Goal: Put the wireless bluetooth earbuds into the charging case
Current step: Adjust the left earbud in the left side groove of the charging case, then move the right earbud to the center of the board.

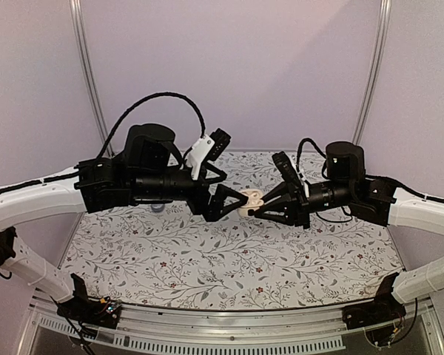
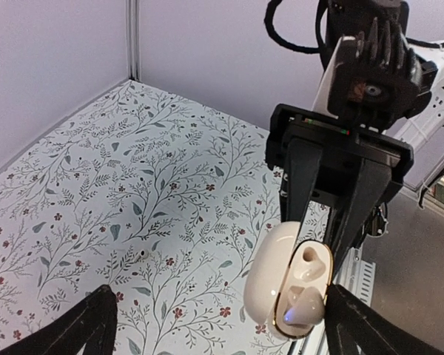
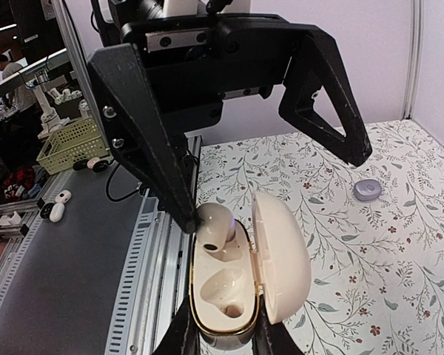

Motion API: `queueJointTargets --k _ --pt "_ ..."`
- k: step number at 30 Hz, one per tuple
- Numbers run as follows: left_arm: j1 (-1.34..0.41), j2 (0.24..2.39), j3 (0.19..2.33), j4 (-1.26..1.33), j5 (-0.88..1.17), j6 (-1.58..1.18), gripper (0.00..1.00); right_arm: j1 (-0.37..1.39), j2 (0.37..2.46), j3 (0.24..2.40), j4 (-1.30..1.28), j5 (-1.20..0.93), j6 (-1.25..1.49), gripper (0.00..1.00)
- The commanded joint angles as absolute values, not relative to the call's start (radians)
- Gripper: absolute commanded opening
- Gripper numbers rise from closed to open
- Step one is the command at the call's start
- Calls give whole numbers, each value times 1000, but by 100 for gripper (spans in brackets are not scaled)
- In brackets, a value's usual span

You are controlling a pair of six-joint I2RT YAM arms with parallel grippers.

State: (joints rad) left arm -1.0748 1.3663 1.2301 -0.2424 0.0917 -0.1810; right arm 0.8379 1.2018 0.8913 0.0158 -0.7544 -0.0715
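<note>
1. Left gripper (image 1: 235,200): the jaws are spread wide and hold nothing. In the right wrist view the two black fingers stand well apart, one on each side of the case. The tip of one finger (image 3: 179,194) lies against the earbud. The other finger hangs clear above the lid.

2. Right gripper (image 1: 257,209): the jaws are pressed in on the charging case (image 3: 220,299) and pinch its lower body from both sides. The fingers meet the case near its end, away from the hinge side.

3. Position of the case: it is held in the air between the two grippers, above the middle of the floral table cover (image 1: 207,259). It does not touch the cover.

4. Charging case: cream-coloured, glossy and oval, with a thin gold band around the rim of the tray. The lid (image 3: 283,255) is swung fully open and stands up beside the tray.

5. Earbud (image 3: 214,224): cream, the same tone as the case. It sits in the socket nearer the left gripper, with its rounded body standing proud of the tray. The second socket (image 3: 226,292) is bare. In the left wrist view a small blue light glows at the earbud end of the case.

6. A small round lilac object (image 3: 368,191) lies on the table cover, well apart from the case. What it is cannot be told.
</note>
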Motion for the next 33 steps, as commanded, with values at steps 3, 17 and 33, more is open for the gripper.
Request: queueJointTargets --k 3,17,33 --pt "-1057 1365 1247 -229 57 -185 100 845 1178 919 45 -758 -65 0" --pt "-1052 1287 1180 -151 91 -174 100 815 1172 896 75 -733 -35 0" --pt "-875 1671 1371 -377 110 -91 88 534 1028 708 131 -740 135 0"
